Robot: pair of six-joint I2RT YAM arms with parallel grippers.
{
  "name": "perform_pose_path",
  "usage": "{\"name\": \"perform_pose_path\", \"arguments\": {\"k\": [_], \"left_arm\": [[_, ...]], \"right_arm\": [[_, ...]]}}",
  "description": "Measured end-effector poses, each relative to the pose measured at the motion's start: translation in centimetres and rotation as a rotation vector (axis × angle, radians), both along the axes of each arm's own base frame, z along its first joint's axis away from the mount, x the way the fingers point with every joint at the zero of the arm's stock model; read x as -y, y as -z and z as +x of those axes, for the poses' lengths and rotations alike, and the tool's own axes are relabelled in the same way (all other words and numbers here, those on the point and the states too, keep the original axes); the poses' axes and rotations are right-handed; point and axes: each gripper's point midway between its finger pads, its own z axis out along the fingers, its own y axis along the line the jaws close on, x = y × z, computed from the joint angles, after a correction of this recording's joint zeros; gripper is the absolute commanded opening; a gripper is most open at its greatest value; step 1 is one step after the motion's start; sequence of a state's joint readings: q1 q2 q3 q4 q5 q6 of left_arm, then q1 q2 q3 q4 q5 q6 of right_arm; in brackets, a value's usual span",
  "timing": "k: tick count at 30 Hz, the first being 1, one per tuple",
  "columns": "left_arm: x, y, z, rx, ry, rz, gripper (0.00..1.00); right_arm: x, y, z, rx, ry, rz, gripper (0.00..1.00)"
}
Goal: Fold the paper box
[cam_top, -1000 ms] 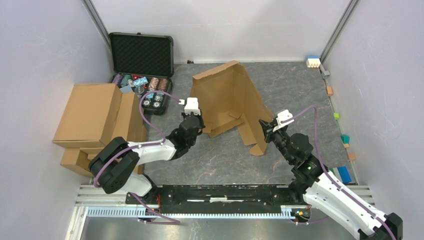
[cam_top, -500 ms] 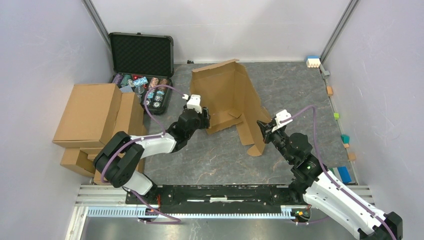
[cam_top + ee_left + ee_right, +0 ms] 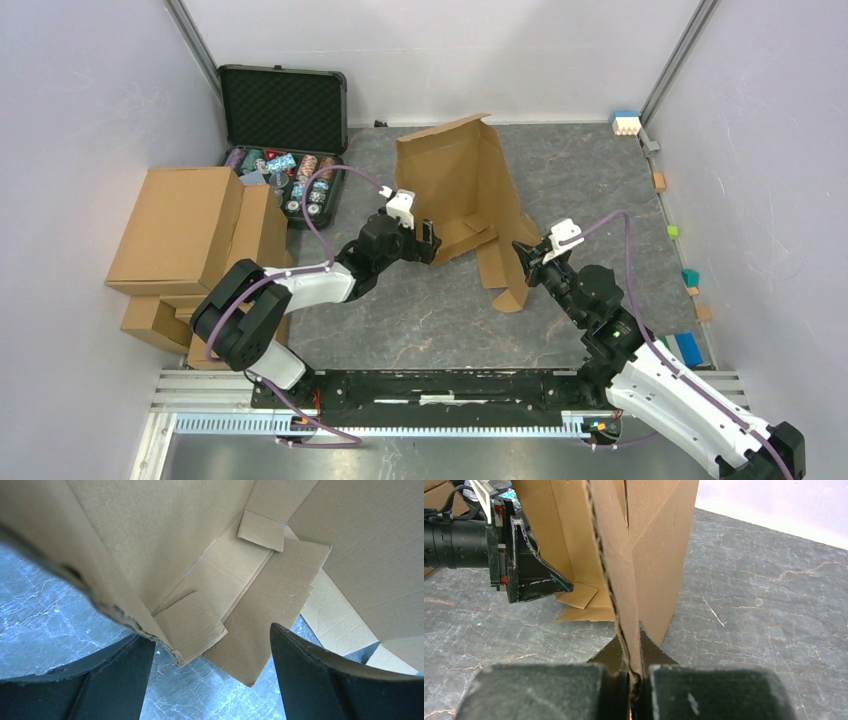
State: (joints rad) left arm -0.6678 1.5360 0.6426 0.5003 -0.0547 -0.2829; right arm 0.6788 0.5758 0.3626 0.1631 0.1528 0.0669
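box [image 3: 150, 535]: upper part cut off in both wrist views; near edge blurred in the left one.
right pincer [image 3: 634, 652]: finger bases blurred and cut by the lower edge; from above, tips too small to tell apart.
case [image 3: 283, 105] contents: too small to tell.
cartons [image 3: 180, 230]: lowest one partly behind the left arm [image 3: 300, 290].

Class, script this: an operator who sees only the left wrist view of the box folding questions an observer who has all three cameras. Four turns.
Operator: Is the right hand gripping anything?
Observer: Yes. The right hand is shut on an upright edge of the paper box.
Operator: What stands to the left of my arm?
Observer: A pile of brown cartons at the table's left side, apart from the cardboard you are working on.
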Motion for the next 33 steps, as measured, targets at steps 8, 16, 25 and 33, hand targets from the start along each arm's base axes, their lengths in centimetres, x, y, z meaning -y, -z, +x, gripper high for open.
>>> {"name": "perform_pose_path", "arguments": {"k": [8,16,25,33], "left_arm": [[0.3,0.2,-0.1,-0.007,0.013,-0.003,1.00],[0.5,2.1,-0.6,-0.052,0.036,0.021,1.00],[1.6,3.0,-1.9,-0.066,0.102,0.057,1.00],[1.6,3.4,-2.0,-0.081,0.106,0.081,1.00]], "right_arm": [[-0.1,0.0,-0.1,-0.027,0.005,0.031,0.00],[-0.6,0.0,-0.5,-0.045,-0.027,0.049,0.00],[-0.8,0.0,-0.6,-0.058,-0.036,0.042,0.00],[-0.9,0.0,-0.5,-0.063,-0.040,0.039,0.00]]}}
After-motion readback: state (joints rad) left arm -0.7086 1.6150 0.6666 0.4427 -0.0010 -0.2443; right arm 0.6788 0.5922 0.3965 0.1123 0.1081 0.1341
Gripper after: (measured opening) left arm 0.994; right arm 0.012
